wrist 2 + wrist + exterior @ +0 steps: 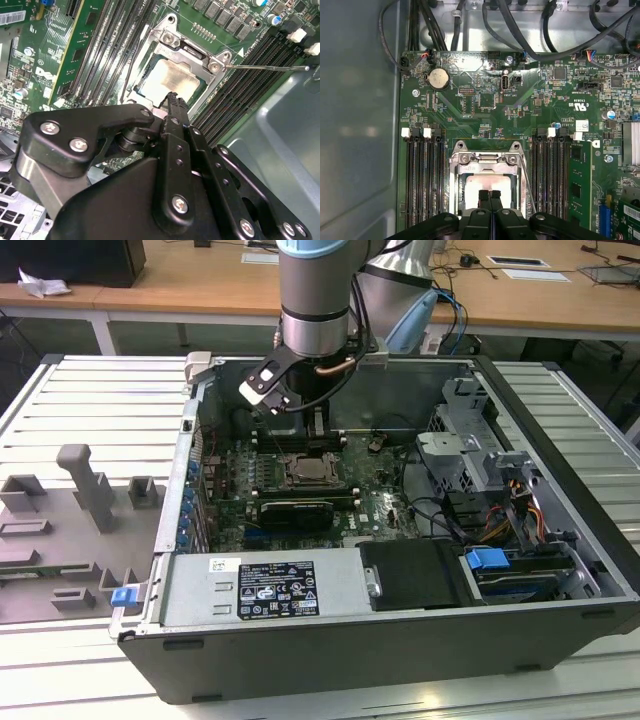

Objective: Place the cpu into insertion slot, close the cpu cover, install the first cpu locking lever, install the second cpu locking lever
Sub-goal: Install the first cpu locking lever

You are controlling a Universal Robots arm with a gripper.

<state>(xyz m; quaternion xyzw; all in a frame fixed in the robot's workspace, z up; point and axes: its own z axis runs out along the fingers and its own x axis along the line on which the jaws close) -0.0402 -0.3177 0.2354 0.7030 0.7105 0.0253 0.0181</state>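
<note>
A: Where's the end effector [490,194]?
B: Down inside the open computer case [300,675]. The arm [315,300] comes in from above in the exterior view. The fingertips hang right over the cpu [487,181], at its edge nearest the wrist.
A: Fingers?
B: Pressed together in both wrist views, nothing pinched between them. Can't tell if they're touching the chip or just above it.
A: Cpu location?
B: Seated in the insertion slot [310,469], mid motherboard [470,107], pale metal top facing up.
A: Cover?
B: The cpu cover [485,159] lies flat over the slot and its window frames the chip's top. A bar with two screws sits at the frame's edge farthest from the fingertips.
A: Levers?
B: One locking lever [265,67], a thin metal rod, runs out from a corner of the frame. It slants over the memory slots [245,100] on that side, not tucked against the frame.
A: Rest of the scene?
B: The case lies on its side on a slatted metal tabletop [90,390]. Grey blocks [85,485] sit on the tabletop at the exterior view's left, apart from the case. Memory slots flank the insertion slot on both sides. There's a round coin battery [438,78] on the board, beyond the slot from the end effector. Black cables [520,30] run along the case wall past the board.
</note>
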